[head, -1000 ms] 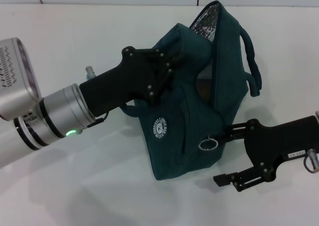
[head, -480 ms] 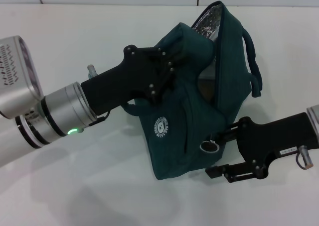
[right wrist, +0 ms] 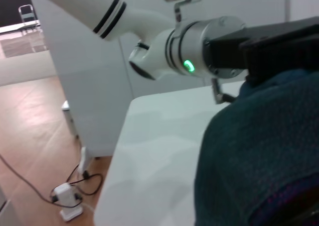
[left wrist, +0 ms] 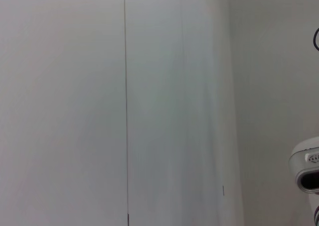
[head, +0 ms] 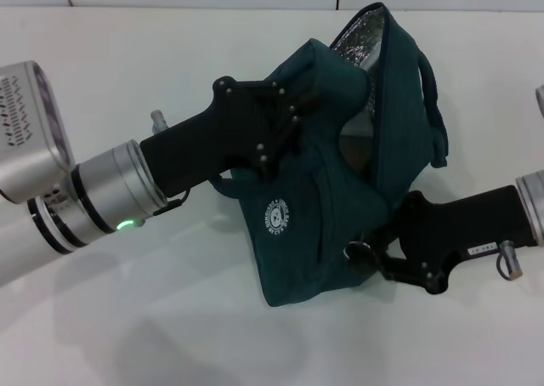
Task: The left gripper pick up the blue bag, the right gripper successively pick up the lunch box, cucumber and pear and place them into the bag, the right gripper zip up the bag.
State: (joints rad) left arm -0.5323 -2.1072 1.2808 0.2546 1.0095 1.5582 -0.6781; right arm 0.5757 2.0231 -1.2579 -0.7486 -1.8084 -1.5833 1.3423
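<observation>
One step left: zipping. Blue bag [head: 340,190] held clamped by left end effector [head: 280,118]; right end effector [head: 382,254] closing on ring pull; lunch box, cucumber, pear judged packed, unseen.

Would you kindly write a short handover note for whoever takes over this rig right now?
Left pincer: shut on the blue bag, gripping its upper fabric and holding it on the table.
Right pincer: at the zipper's metal ring pull on the bag's near corner, still closing on it.
Lunch box, cucumber, pear: none visible outside; bag contents not clearly discernible.
Done: bag held, zipper pull reached.
Left: zip the bag; its top gapes open, foil lining showing.
</observation>
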